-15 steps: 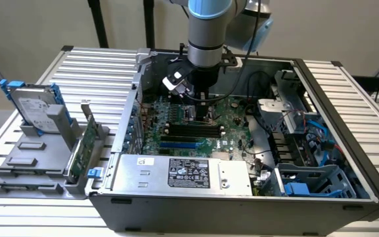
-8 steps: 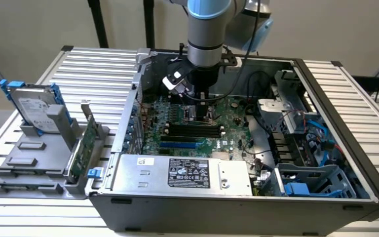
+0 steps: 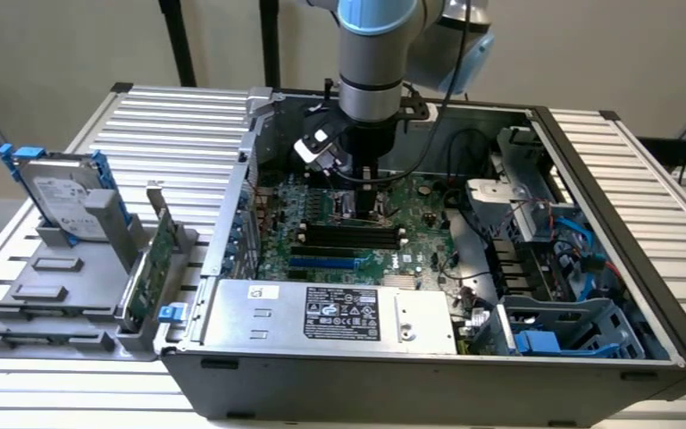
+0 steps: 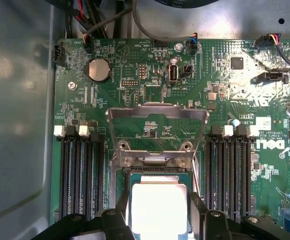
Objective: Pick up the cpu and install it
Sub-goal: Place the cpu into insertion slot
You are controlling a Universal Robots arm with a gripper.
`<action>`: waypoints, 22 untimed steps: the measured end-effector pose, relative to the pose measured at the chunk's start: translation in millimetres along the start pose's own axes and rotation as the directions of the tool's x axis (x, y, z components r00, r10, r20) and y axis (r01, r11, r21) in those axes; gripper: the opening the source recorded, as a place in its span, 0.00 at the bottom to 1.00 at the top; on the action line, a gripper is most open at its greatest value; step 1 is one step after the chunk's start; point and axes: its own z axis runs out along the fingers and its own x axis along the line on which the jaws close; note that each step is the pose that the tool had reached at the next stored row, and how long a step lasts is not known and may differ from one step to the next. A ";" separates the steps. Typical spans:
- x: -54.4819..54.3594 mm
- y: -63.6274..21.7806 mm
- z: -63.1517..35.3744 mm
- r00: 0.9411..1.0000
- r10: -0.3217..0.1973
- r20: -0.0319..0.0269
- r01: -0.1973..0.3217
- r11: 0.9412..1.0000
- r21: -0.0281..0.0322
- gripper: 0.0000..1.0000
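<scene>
Gripper (image 4: 158, 220) down inside open case (image 3: 463, 389), over motherboard (image 4: 150, 95); fingers (image 4: 197, 210) look clamped on cpu (image 4: 157, 202) edges; cpu sits within socket (image 4: 155, 161), load plate (image 4: 157, 116) flipped up; seating unclear.

Glaring almost white off the small flat square silver-topped cpu (image 4: 157, 210), falling evenly over the pale ribbed metal table (image 3: 164, 116), dimming inside the open grey steel computer case (image 3: 439, 393).

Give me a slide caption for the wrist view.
Black claw holds the flat silver square cpu at the open metal socket on the green motherboard.
</scene>
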 end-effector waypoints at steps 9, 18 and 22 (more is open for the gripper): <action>1.8 -2.0 3.4 1.000 0.008 0.001 -0.008 1.000 0.000 0.55; 3.6 -2.3 6.7 1.000 0.017 0.020 -0.017 1.000 -0.003 0.55; 5.2 -2.4 7.7 1.000 0.017 0.024 -0.017 1.000 -0.007 0.55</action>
